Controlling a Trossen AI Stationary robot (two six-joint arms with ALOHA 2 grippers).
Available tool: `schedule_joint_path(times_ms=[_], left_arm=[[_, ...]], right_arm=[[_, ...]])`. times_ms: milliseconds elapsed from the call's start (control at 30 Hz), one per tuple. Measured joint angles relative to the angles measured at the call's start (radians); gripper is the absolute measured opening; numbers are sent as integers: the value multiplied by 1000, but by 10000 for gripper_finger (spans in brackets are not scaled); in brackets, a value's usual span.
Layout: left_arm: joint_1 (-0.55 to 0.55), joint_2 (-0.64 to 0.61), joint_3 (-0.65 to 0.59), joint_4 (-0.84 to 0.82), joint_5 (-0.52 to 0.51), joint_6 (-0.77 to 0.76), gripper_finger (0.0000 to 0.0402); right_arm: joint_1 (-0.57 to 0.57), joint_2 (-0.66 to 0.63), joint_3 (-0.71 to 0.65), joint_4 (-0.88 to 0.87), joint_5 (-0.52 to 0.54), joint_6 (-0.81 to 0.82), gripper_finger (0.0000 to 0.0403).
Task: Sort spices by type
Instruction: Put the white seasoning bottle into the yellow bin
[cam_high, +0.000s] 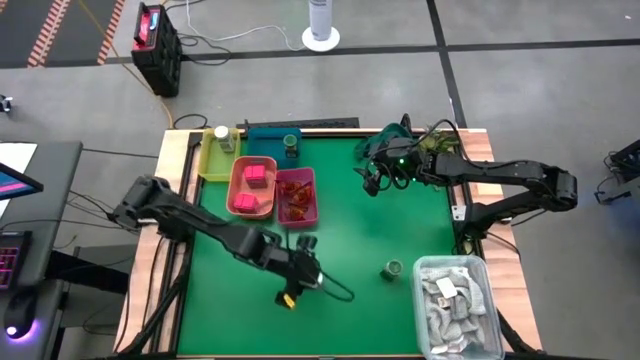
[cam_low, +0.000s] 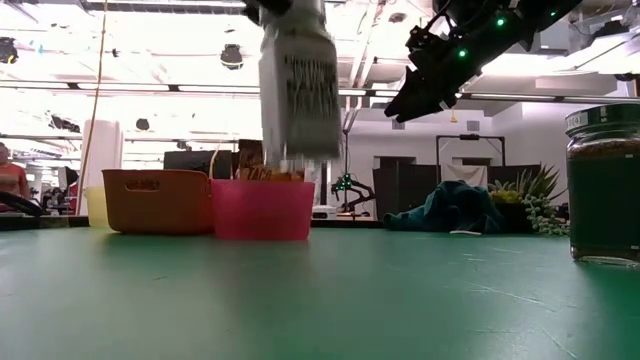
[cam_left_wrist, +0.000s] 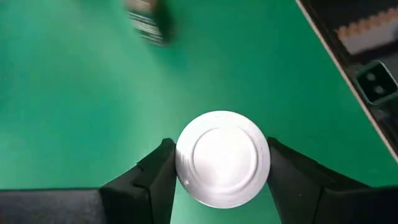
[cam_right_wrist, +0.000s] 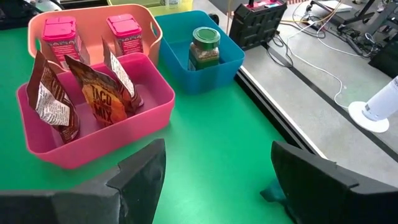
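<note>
My left gripper (cam_high: 302, 262) (cam_left_wrist: 219, 149) is over the near middle of the green table and is shut on a tiny white-topped jar (cam_left_wrist: 222, 158) (cam_low: 298, 85). A green-topped jar (cam_high: 392, 268) (cam_low: 603, 185) stands on its base to the right of it. My right gripper (cam_high: 372, 182) (cam_right_wrist: 217, 149) (cam_low: 405, 105) hovers open above the far part of the table, near the bins, with nothing between its fingers. Pink blocks (cam_right_wrist: 59, 31) sit in a salmon bin. Reddish-brown sachets (cam_right_wrist: 93, 93) stand in a magenta bin. One green-topped jar (cam_right_wrist: 205, 46) is in a blue bin, and a white-topped jar (cam_high: 222, 135) is in a yellow bin. My left gripper pinches the white-topped jar between its two fingers (cam_left_wrist: 155, 171), one on each side of the top, just under the white lid's rim (cam_left_wrist: 184, 167). The fingers come from above, pointing down. The jar hangs upright below them, lifted clear of the table.
Four bins stand side by side at the far left of the table: yellow (cam_high: 212, 160), blue (cam_high: 265, 140), salmon (cam_high: 240, 195) and magenta (cam_high: 312, 205). A clear bin of pale grey cloths (cam_high: 455, 305) fills the near right corner. A dark green cloth (cam_high: 398, 133) lies at the far edge.
</note>
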Motion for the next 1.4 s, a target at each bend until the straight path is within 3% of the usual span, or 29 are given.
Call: schedule_joint_path(times_ms=[233, 567, 767, 933, 1133, 1400], left_arm=[[70, -211, 1, -220, -243, -24, 197], [216, -448, 1, -547, -531, -224, 197], [391, -522, -23, -755, -591, -359, 197], [540, -596, -149, -730, -607, -362, 197], [721, -658, -311, -564, -601, -278, 197], [943, -665, -452, -356, -487, -168, 201]], right_arm=[[1, 0, 0, 0, 0, 0, 317], [1, 0, 0, 4, 0, 5, 317], [6, 0, 0, 14, 0, 7, 317], [9, 0, 0, 26, 0, 3, 317], [9, 0, 0, 27, 0, 4, 317], [9, 0, 0, 29, 0, 4, 317]])
